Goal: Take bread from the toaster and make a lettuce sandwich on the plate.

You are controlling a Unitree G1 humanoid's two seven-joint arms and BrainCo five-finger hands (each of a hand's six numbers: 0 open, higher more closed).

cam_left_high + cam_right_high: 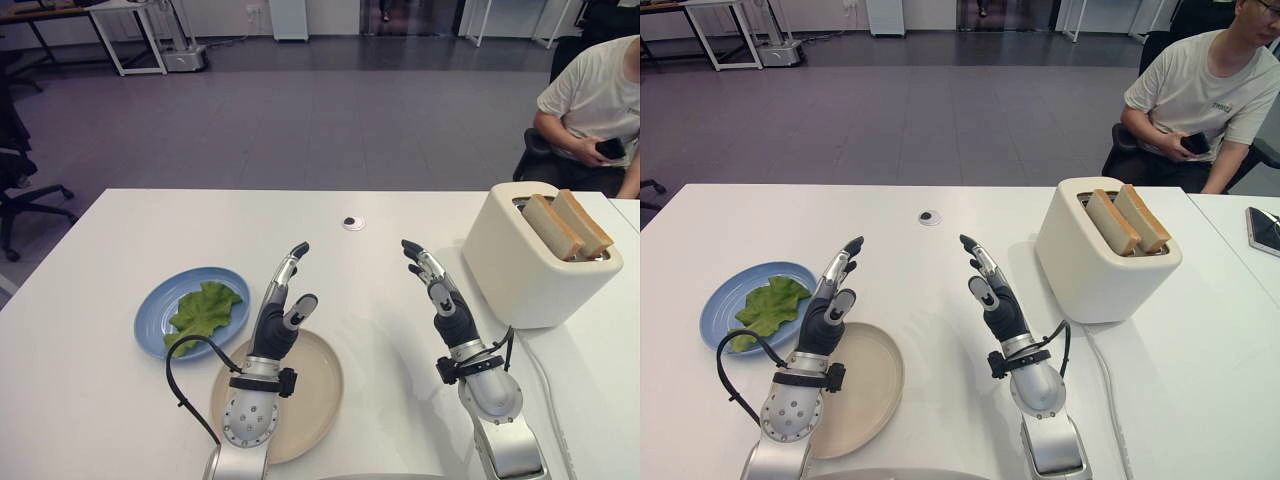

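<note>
Left eye view, left to right.

- Table point(90, 390): white, wide. Its near-left corner is bare.
- Blue plate point(150, 300): near the left edge, with the lettuce point(205, 310) lying flat on it, untouched.
- Beige plate point(318, 385): just right of the blue one, toward the near edge. Nothing is on it, so no sandwich is begun.
- Left hand point(278, 325): held over the beige plate's left part. Fingers are stretched forward and slightly spread, holding nothing.
- Small round cap point(353, 223): lies mid-table, far side, well apart from everything.
- Right hand point(448, 305): between the beige plate and the toaster point(510, 265). Fingers are extended and a little apart, also empty.
- Bread point(565, 225): two slices stand upright in the toaster's slots, tops well above the rim. The toaster's cord point(545, 385) trails toward the near edge, just right of the right arm.

Progress, as judged: nothing is done yet. Left to do:
- pull a slice and lay it on the beige plate;
- add the lettuce;
- top with the second slice.

Room: there is an open lane of bare table between the right hand and the toaster. The toaster sits near the right edge, so a sideways tug could nudge it that way. The cord is the one snag risk on that side.
</note>
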